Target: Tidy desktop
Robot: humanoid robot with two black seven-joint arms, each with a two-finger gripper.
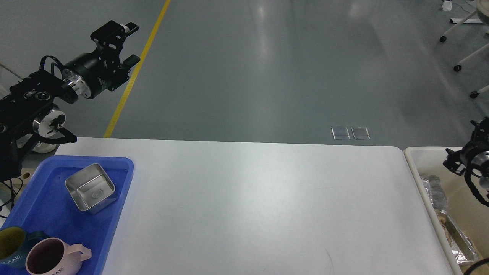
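Hovering left gripper [129,42], jaws apart, empty, above floor | blue tray [114,198] at desktop's left: steel tin [90,187], two mugs [49,256] | desktop [259,206] spans centre | beige bin [420,168] holds foil | right gripper [454,158] over bin, jaws: cannot tell

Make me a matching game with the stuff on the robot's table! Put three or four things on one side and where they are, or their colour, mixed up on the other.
Things:
1. metal box
2. pink mug
3. foil scraps
4. left gripper

Places or states:
A. lying in the beige bin at the right end of the desktop
B. raised over the floor, fingers apart, holding nothing
C. near corner of the blue tray, beside a dark mug
D. far end of the blue tray, tilted, open side up

Pairs: 1-D, 2-C, 3-A, 4-B
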